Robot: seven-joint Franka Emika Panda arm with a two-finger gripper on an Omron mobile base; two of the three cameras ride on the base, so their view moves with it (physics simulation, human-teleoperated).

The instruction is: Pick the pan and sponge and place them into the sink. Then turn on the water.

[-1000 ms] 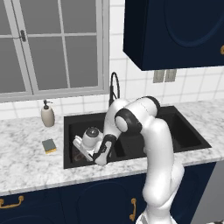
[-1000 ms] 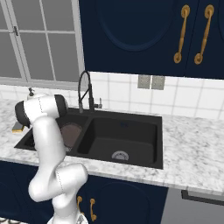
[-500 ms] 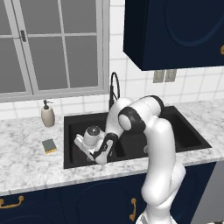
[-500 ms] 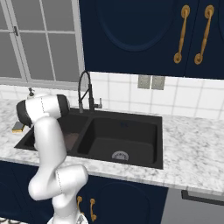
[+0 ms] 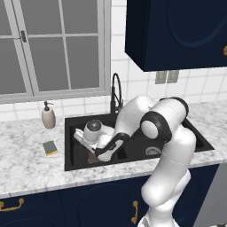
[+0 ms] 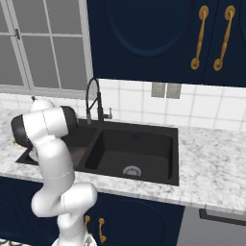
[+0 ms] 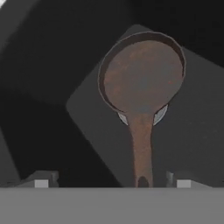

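You had the round dark brown frying pan [image 7: 142, 78] lying flat on the floor of the left basin of the black double-basin sink [image 5: 201, 146], over the drain. The tool [image 7: 109, 181] hung above its handle, tips apart, gripping nothing. Lift straight up (don't nudge the handle). The small grey-green and yellow sponge [image 5: 50, 147] waited on the marble worktop [image 5: 26, 166], beside the sink's left edge.

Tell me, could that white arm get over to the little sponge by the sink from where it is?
Probably yes. The sponge lies alone on the counter left of the sink, nothing over it, and the jaws stand open above the pan in the near basin.
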